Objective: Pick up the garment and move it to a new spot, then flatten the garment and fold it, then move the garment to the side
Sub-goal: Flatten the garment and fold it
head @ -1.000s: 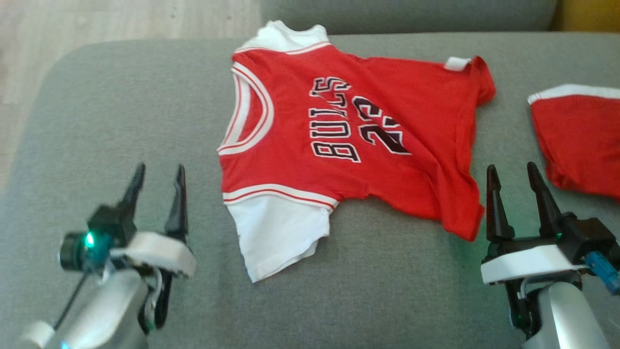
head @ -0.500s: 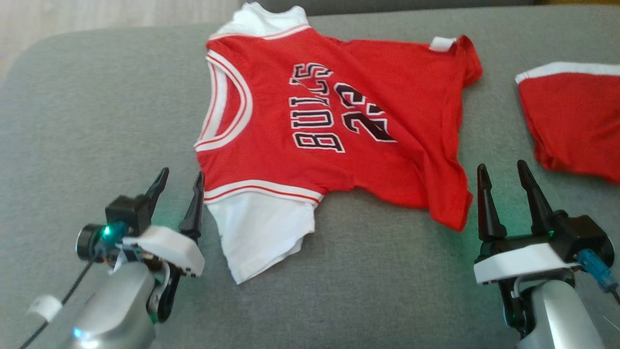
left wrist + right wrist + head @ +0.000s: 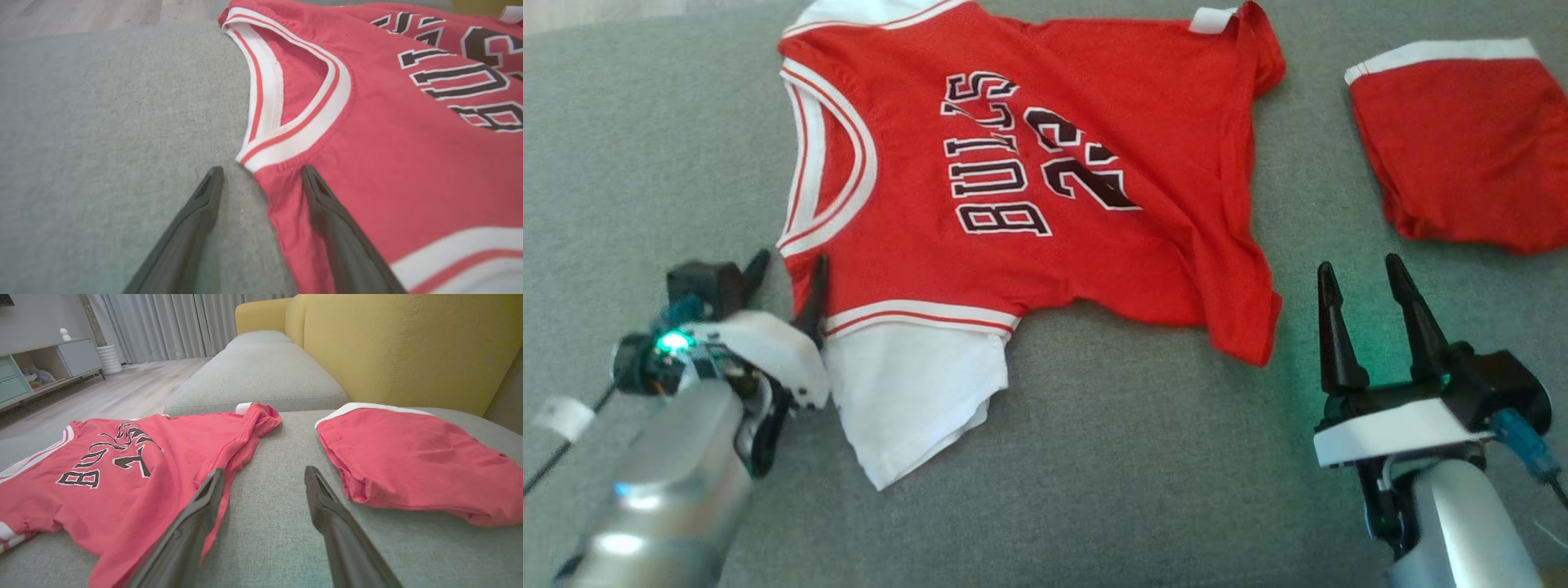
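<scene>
**Item 1: garment** (image 3: 1029,163). Red jersey with white sleeves, lying spread on the grey sofa cushion (image 3: 1135,474), neck towards the robot's left. It was lettered "BULLS" over "23" in black with a white outline, turned sideways in the head view, and the second digit was creased. The neckline trim (image 3: 854,155) was white with a red stripe. A white label tab (image 3: 1211,18) at the far hem corner was unreadable.

**Item 2: left gripper** (image 3: 791,261). The jaws stood wide and held nothing. It sat at the near shoulder, below the neckline. In the left wrist view one finger lay over red cloth, the other over bare cushion, with the shoulder's edge between them. A second before, it had stood close beside the jersey with bare cushion between.

**Item 3: right gripper** (image 3: 1359,265). The jaws stood wide and held nothing, as a second before. It was just beside the near hem corner (image 3: 1258,347), as before.

**Item 4: red shorts** (image 3: 1462,139). White waistband, lying apart on the robot's right. A bare strip of cushion ran between the shorts and the jersey.

**Surroundings.** Open cushion lay in front of the jersey. A yellow backrest (image 3: 408,347) stood behind and a wood floor (image 3: 122,392) lay beyond. The whole head view had shifted, which was the camera's move. The jersey itself lay as before.
</scene>
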Motion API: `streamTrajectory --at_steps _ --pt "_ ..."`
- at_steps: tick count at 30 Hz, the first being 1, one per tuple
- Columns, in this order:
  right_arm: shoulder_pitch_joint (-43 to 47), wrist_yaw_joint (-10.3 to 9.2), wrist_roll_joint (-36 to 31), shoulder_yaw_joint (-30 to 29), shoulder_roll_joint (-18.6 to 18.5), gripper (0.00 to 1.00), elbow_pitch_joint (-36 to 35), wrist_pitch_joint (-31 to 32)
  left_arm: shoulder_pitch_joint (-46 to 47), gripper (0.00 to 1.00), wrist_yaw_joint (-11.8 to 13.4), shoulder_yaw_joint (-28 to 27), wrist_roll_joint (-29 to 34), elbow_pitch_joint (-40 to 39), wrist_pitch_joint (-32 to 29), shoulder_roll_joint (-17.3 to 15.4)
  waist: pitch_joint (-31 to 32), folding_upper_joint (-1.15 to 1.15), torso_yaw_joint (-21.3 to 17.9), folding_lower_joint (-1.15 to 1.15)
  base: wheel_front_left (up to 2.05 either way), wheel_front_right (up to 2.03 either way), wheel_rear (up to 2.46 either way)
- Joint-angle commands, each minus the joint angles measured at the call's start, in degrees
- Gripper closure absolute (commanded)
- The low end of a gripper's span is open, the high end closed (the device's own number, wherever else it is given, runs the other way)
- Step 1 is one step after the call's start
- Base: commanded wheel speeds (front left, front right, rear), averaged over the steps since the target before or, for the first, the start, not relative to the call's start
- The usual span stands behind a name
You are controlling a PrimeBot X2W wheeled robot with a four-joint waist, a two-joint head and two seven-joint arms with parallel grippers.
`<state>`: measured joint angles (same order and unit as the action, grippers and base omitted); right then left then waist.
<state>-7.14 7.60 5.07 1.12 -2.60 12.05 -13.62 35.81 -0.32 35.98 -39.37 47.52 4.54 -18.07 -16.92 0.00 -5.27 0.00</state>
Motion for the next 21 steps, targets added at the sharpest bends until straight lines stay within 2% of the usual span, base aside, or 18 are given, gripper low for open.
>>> streamTrajectory --at_steps 1,2,3,4,5,12,21 --pt "-1.83 -0.11 0.4 1.18 -0.28 0.0 -1.93 -0.5 1.38 0.0 -0.41 -1.1 -0.18 1.31 -1.6 -1.85 -0.34 0.0 -0.38 0.0 0.0 0.0 0.0" --pt "-1.84 -0.11 0.41 1.14 -0.28 0.0 -1.98 -0.54 1.87 0.04 -0.64 -0.93 -0.15 2.3 -2.13 -1.93 -0.4 0.0 -0.46 0.0 0.0 0.0 0.0" --pt "-1.84 -0.11 0.41 1.09 -0.28 0.0 -2.03 -0.58 2.43 0.55 -0.8 -0.78 0.01 3.12 -2.25 -2.06 -0.45 0.0 -0.52 0.0 0.0 0.0 0.0" --pt "-1.87 -0.11 0.4 1.02 -0.28 0.0 -2.02 -0.61 2.97 0.86 -0.9 -0.75 0.13 3.78 -2.0 -2.16 -0.48 0.0 -0.54 0.0 0.0 0.0 0.0" --pt "-1.9 -0.11 0.39 0.95 -0.28 0.0 -1.99 -0.64 3.47 1.0 -0.91 -0.88 0.14 4.38 -1.53 -2.23 -0.45 0.0 -0.52 0.0 0.0 0.0 0.0" --pt "-1.57 -0.11 -0.26 0.48 -0.28 0.0 -1.81 -0.54 6.59 1.0 1.02 -3.58 -0.17 7.52 6.82 -2.81 0.68 0.0 1.3 0.0 0.0 0.0 0.0" --pt "-1.44 -0.11 -1.17 0.33 -0.28 0.0 -1.89 0.66 7.73 0.98 0.15 -3.43 0.92 9.67 9.37 -3.68 1.94 0.0 3.92 0.0 0.0 0.0 0.0"
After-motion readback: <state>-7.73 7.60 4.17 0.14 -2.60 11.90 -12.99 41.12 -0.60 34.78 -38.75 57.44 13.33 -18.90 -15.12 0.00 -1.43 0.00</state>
